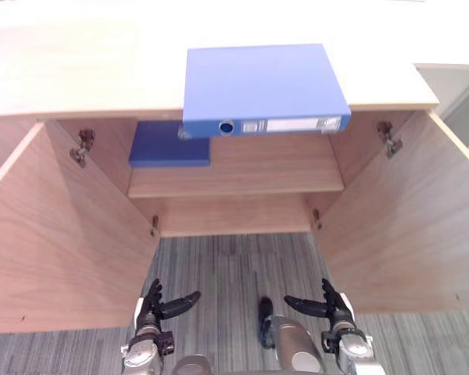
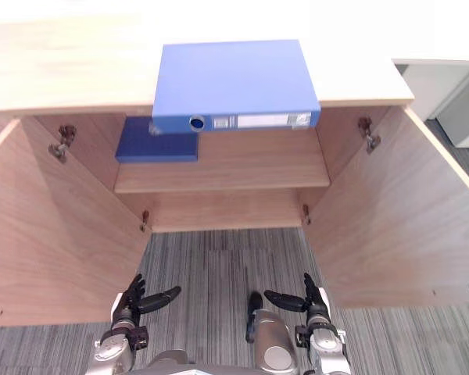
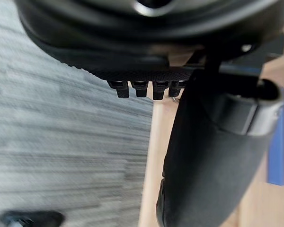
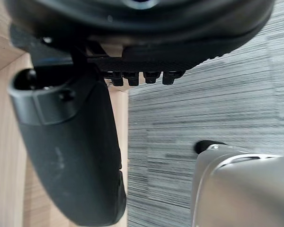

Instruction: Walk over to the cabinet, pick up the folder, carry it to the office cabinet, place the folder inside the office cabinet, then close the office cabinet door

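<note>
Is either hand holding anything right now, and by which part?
Nothing held. The left hand and right hand hang open above the carpet; the folder lies on the cabinet top.

The left hand (image 1: 151,308) and right hand (image 1: 334,306) were black, each with slim, segmented fingers and a thicker thumb, and each was mounted on a silver-grey wrist with dark fittings. Close up, the left thumb (image 3: 208,161) was a smooth, rounded matte-black shell with a glossy band near its base. The fingertips (image 3: 138,89) were small ribbed black blocks beneath a finely textured palm edge.
</note>
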`<state>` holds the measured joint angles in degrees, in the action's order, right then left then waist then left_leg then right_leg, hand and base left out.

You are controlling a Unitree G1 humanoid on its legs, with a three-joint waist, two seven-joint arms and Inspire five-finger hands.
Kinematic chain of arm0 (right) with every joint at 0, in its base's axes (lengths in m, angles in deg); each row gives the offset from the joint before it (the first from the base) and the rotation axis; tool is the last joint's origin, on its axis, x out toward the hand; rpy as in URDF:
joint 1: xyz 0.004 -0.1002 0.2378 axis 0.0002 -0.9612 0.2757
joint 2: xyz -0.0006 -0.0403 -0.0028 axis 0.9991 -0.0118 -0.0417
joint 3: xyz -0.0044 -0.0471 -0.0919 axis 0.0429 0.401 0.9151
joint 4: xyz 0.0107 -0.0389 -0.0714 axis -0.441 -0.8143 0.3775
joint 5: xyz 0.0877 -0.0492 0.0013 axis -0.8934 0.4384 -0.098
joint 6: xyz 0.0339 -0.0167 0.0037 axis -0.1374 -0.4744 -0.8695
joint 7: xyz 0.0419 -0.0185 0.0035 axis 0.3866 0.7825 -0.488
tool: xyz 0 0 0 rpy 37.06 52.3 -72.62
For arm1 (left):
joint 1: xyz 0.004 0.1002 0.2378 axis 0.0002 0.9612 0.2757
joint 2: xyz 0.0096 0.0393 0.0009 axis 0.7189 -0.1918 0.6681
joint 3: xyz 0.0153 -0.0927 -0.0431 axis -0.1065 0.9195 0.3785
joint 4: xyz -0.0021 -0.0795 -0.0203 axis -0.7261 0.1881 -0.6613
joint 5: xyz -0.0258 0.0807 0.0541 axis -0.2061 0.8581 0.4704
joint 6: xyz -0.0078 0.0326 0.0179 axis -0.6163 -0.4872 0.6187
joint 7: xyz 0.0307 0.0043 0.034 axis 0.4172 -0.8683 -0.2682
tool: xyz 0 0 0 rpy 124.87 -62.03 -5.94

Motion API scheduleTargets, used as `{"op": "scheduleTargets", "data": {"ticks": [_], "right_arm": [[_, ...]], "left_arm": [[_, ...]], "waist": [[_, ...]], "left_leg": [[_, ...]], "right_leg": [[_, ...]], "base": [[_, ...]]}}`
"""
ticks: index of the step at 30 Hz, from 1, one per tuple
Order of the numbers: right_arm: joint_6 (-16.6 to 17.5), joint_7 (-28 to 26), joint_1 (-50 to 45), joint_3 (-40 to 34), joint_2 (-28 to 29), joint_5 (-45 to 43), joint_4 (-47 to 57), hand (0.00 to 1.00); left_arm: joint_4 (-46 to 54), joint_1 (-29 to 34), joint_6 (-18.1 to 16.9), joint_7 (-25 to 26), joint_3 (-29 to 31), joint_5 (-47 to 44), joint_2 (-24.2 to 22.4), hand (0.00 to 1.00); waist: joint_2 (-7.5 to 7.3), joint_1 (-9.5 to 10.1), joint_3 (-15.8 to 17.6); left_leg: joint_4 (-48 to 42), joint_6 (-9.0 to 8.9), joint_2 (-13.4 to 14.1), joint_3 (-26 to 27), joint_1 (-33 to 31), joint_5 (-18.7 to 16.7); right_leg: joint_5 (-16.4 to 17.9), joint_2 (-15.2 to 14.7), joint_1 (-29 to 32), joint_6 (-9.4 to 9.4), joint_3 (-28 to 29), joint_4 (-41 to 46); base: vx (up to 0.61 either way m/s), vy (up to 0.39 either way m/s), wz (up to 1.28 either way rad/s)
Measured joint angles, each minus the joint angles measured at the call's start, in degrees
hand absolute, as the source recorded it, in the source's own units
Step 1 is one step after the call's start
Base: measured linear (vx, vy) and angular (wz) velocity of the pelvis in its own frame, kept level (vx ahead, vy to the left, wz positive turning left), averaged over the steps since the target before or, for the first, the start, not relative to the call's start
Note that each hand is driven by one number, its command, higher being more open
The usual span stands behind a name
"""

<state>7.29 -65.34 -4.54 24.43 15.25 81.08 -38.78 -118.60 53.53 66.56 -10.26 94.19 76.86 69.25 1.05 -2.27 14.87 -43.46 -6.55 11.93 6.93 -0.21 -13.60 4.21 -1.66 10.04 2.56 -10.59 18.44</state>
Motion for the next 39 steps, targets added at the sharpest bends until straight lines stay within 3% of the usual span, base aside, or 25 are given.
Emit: {"op": "scheduleTargets", "data": {"ticks": [2,5,7,8,11,21,25,30,39], "right_arm": [[0.09,0.31,-0.37,-0.32,0.71,-0.08,0.38,1.00],[0.12,0.37,0.64,-2.69,0.71,-0.38,0.35,1.00],[0.14,0.38,0.74,-4.23,0.58,-0.50,0.36,1.00],[0.13,0.42,0.67,-5.19,0.55,-0.51,0.03,1.00],[0.19,0.46,-0.81,-5.77,0.50,-0.51,0.44,1.00],[1.44,0.38,-2.99,-5.42,0.88,-0.25,0.34,1.00],[2.45,0.71,-3.31,-4.62,0.23,0.13,0.33,1.00],[2.65,0.86,-3.90,-3.10,-0.34,1.44,-0.76,1.00],[2.65,0.90,-4.43,0.42,-0.82,2.35,-1.58,1.00]], "left_arm": [[0.66,0.48,0.03,-0.05,-0.36,0.00,-0.26,1.00],[1.79,0.16,0.04,-0.10,-1.16,0.01,-0.43,1.00],[4.50,0.56,0.11,0.00,-1.15,0.00,-0.56,1.00],[6.66,0.68,0.07,0.05,-1.06,0.00,-0.55,1.00],[14.43,1.24,-0.13,0.72,-0.66,1.12,-0.33,1.00],[38.62,7.53,-3.18,6.31,1.41,11.94,2.34,1.00],[47.54,10.75,-5.12,8.75,0.88,19.15,2.66,1.00],[58.11,12.10,-7.83,9.69,-6.13,26.08,8.12,1.00],[59.81,6.31,-9.34,8.94,-15.03,39.30,16.80,1.00]], "waist": [[-0.14,0.84,-0.12],[-0.08,1.08,-0.20],[0.46,1.08,-0.51],[0.82,1.21,-0.80],[0.45,1.17,-1.12],[0.66,1.36,-2.71],[1.75,1.41,-3.77],[2.33,1.51,-5.26],[2.13,1.11,-8.00]], "left_leg": [[-4.52,0.29,1.78,1.53,-3.33,-2.08],[9.46,1.02,-0.28,1.90,-4.99,-2.99],[22.04,0.85,-1.50,1.23,-3.80,0.68],[26.20,2.51,-1.98,1.52,-2.93,5.78],[30.31,3.47,-5.01,1.83,-1.02,6.85],[34.77,5.00,-7.57,1.51,1.26,7.85],[35.71,5.17,-7.76,1.12,2.43,8.23],[36.49,5.01,-8.00,-0.09,3.27,8.61],[37.58,5.02,-7.95,0.56,4.99,9.13]], "right_leg": [[0.21,1.00,-3.90,0.25,-0.19,-2.21],[-0.14,0.80,-7.68,-0.25,1.05,-5.63],[-0.53,0.79,-9.19,-0.90,1.50,-7.50],[-0.80,0.94,-10.00,-1.57,2.32,-8.74],[-1.81,-1.42,-11.55,-3.68,2.72,-12.19],[-2.52,-3.01,-13.46,-4.86,2.46,-15.42],[-2.47,-2.91,-14.51,-4.92,2.28,-15.63],[-2.38,-2.82,-15.93,-5.05,1.29,-16.02],[-2.39,-2.59,-16.97,-5.02,2.10,-16.03]], "base": [[0.34,-0.143,-0.08],[0.34,-0.028,-0.20],[0.23,0.095,-0.22],[0.16,0.124,-0.14],[0.15,0.159,0.04],[0.04,0.046,0.02],[-0.03,-0.014,0.03],[-0.04,-0.016,0.11],[-0.02,-0.003,-0.03]]}}
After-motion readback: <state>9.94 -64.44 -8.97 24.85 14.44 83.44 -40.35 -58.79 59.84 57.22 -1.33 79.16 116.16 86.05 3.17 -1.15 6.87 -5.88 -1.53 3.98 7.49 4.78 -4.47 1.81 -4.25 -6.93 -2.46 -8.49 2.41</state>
